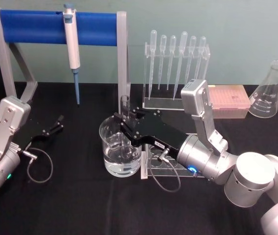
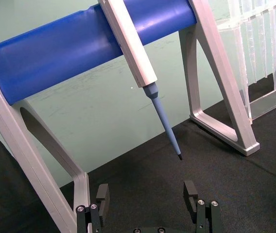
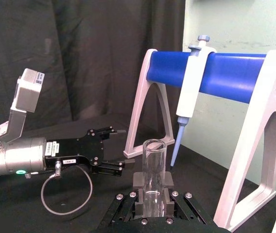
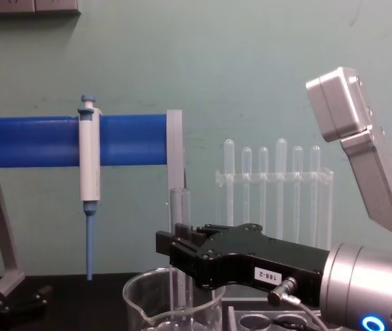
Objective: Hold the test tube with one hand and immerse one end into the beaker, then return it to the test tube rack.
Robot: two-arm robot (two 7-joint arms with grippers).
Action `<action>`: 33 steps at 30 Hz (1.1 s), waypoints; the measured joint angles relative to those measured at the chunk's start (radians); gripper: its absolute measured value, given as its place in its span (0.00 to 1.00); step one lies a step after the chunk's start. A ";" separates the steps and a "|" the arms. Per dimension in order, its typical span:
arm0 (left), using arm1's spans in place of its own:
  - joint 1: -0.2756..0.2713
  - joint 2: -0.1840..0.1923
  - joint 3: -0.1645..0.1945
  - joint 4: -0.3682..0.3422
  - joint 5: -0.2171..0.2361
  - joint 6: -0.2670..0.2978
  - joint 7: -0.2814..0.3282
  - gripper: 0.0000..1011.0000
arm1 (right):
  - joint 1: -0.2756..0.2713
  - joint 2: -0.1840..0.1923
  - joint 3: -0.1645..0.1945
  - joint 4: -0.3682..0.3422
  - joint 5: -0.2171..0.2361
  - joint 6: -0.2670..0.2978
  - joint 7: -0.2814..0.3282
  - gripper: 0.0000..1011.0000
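Black cloth over the table, pale green wall behind. At centre, the right gripper, clenched on the test tube a little below its open rim and holding it upright inside the beaker, with water low in the glass. Just beside the beaker, under the right wrist, the clear test tube rack. Off to the left, low over the cloth, the left gripper, parked, spread wide and empty.

Risks, by judgement:
- Could knock the tube's round end on the beaker's floor or wall if lowered too far or off-centre. Thin glass, likely to chip.
- Could tip or drag the beaker if swung sideways before lifting clear of the rim.
- Could slip through the pads, being smooth glass in a narrow grip, and more so if wet.
- Could miss a rack hole on the return, with much of the rack covered from above by the arm.

Hard to make out:
- Cannot tell whether the lower end reaches the water. Masked by the gripper body and the glass in the head view, cut off at the bottom edge in the chest view.
- Water level not readable from the chest view.
- Rack holes largely hidden beneath the wrist, with no telling which is free.
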 joint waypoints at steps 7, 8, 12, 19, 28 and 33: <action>0.000 0.000 0.000 0.000 0.000 0.000 0.000 0.99 | 0.000 0.000 0.000 0.000 0.000 0.000 0.000 0.22; 0.000 0.000 0.000 0.000 0.000 0.000 0.000 0.99 | 0.000 0.000 0.000 0.000 0.000 0.000 0.000 0.22; 0.000 0.000 0.000 0.000 0.000 0.000 0.000 0.99 | 0.000 0.000 0.000 0.000 0.000 0.000 0.000 0.22; 0.000 0.000 0.000 0.000 0.000 0.000 0.000 0.99 | 0.000 0.000 0.000 0.000 0.000 0.000 0.000 0.22; 0.000 0.000 0.000 0.000 0.000 0.000 0.000 0.99 | 0.000 0.000 0.000 0.000 0.000 0.000 0.000 0.22; 0.000 0.000 0.000 0.000 0.000 0.000 0.000 0.99 | 0.000 0.000 0.000 0.000 0.000 0.000 0.000 0.22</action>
